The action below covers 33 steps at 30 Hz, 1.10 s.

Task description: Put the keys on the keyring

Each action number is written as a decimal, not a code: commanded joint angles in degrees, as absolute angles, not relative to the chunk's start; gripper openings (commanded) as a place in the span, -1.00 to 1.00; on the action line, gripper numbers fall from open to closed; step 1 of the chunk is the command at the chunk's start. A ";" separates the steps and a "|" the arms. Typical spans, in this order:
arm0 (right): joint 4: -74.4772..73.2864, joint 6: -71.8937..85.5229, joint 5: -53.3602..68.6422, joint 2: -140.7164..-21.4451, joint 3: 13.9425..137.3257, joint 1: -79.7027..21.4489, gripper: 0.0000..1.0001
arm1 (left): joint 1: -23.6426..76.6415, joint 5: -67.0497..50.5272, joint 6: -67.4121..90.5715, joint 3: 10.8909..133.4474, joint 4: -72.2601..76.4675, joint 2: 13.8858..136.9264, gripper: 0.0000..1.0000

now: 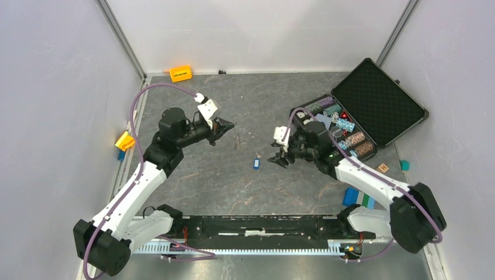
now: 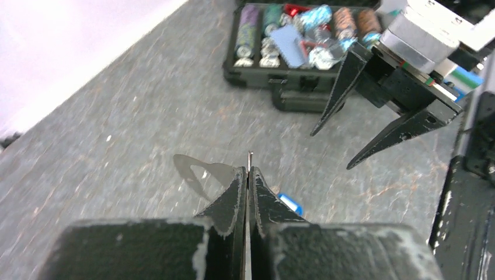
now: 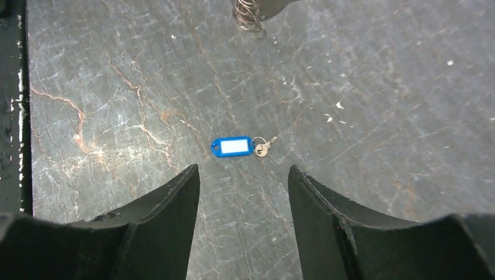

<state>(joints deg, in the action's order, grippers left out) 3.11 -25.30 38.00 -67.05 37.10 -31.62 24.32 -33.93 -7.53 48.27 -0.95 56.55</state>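
The left gripper point(image 1: 229, 124) is pressed fully shut, a thin sliver of metal pinched between its black fingertips point(image 2: 236, 181). The silver coiled-wire keyring point(image 3: 248, 14) dangles just off that tip, above the dark grey marbled tabletop point(image 1: 192, 175) left of centre. To its right, the right gripper point(image 3: 244, 175) hangs with its jaws spread wide and nothing between them. Just beyond its fingertips lies the blue plastic key tag point(image 3: 232, 146), flat on the table, with a small silver key point(image 3: 262, 149) on its back end. Far right stands an open black hard case point(image 1: 379, 99) of coloured chips.
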 commanded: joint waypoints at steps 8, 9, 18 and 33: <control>0.48 -33.98 35.86 -86.22 48.67 -34.93 0.13 | 21.34 -24.17 -16.25 51.28 -17.13 52.25 -0.96; -2.81 -36.96 37.18 -88.00 50.88 -34.94 0.13 | 21.20 -24.26 -16.40 50.96 -17.14 52.03 -0.96; -23.77 -54.78 43.13 -104.89 68.64 -34.39 0.11 | 20.74 -25.59 -16.32 47.99 -15.97 50.85 -0.96; -42.78 -68.24 46.33 -117.26 82.83 -32.70 0.00 | 19.64 -27.60 -15.29 47.75 -16.25 50.54 -0.96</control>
